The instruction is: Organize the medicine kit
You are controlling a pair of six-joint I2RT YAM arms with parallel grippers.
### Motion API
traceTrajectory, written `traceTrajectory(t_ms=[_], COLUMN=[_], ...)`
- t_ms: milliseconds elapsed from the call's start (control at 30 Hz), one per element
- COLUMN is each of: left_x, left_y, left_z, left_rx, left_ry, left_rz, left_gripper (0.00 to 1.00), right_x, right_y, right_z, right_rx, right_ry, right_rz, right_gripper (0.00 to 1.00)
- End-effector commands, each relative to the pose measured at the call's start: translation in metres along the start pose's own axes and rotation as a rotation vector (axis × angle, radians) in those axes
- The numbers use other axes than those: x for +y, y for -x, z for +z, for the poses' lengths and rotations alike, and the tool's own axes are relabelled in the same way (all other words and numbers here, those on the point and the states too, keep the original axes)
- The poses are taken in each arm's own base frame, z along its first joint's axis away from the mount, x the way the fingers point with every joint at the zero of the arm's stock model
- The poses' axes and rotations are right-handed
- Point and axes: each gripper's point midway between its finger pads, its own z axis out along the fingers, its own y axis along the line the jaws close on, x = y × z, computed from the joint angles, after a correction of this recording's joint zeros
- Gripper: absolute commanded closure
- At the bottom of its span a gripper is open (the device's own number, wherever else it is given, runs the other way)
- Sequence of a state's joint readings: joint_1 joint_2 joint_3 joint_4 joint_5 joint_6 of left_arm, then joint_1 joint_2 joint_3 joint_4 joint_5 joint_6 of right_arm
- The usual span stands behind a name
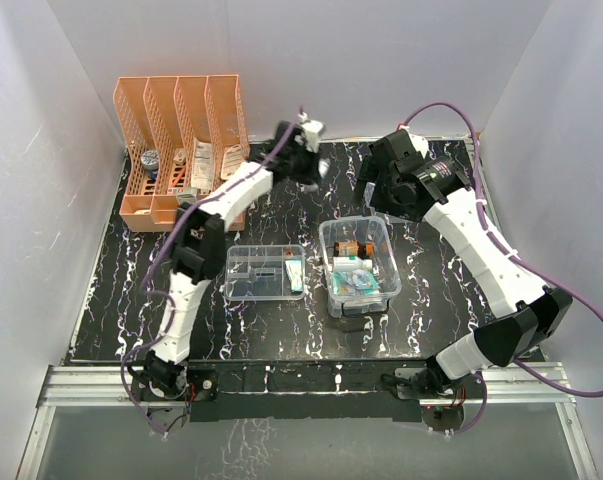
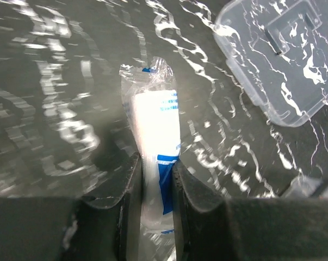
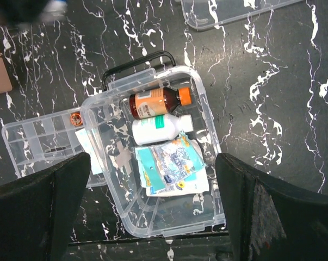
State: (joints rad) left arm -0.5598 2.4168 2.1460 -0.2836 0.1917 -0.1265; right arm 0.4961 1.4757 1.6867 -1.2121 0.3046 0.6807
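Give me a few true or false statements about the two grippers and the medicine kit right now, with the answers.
1. The left gripper grips a wrapped white roll. True.
2. The right gripper holds a bottle. False: it is open and holds nothing.
3. The medicine kit is empty. False: a brown bottle, a white bottle and packets lie inside.
4. The medicine kit has no lid on. True.

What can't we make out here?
- Print on the wrapped roll held by the left gripper: left wrist view, glare-washed.
- Contents of the orange rack: top view, too small, behind slats.
- Most of the clear lid: right wrist view, cut by the top edge.
- The bottle labels in the medicine kit: right wrist view, too small.
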Motion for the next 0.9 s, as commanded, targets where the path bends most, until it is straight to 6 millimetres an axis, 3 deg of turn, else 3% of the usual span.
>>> traceTrajectory(t_ms=[0,100,200,333,433,633,733,867], left_x=[0.012,0.006,0.004,0.001,-0.008,-0.012,-0.004,0.000], left_y=[0.067,0.038,-0.007,-0.056,-0.084,-0.136,-0.161,-0.177], left_z=[-0.118,-0.170,-0.216,-0.264,-0.289,-0.298,-0.287,-0.272], left_rx=[-0.113,-0.045,0.040,0.088,0.107,0.165,0.195,0.212], left_ry=[-0.052,-0.154,-0.220,-0.288,-0.340,-0.409,-0.411,-0.397], left_rz=[0.193,0.343,0.500,0.633,0.684,0.766,0.803,0.810], left_gripper=[0.87,0.88,0.88,0.88,0.86,0.83,0.82,0.82], right_x=[0.010,0.015,0.020,0.021,0.021,0.022,0.022,0.019], right_y=[0.023,0.027,0.031,0.030,0.028,0.027,0.027,0.028], right_z=[0.001,0.007,0.011,0.015,0.016,0.018,0.017,0.012], right_rx=[-0.083,-0.085,-0.087,-0.085,-0.081,-0.074,-0.077,-0.080], right_ry=[0.039,0.048,0.056,0.063,0.068,0.071,0.072,0.068], right_rz=[0.015,0.005,-0.006,-0.009,-0.008,-0.014,-0.012,-0.007], right_gripper=[0.02,0.02,0.02,0.02,0.02,0.02,0.02,0.02])
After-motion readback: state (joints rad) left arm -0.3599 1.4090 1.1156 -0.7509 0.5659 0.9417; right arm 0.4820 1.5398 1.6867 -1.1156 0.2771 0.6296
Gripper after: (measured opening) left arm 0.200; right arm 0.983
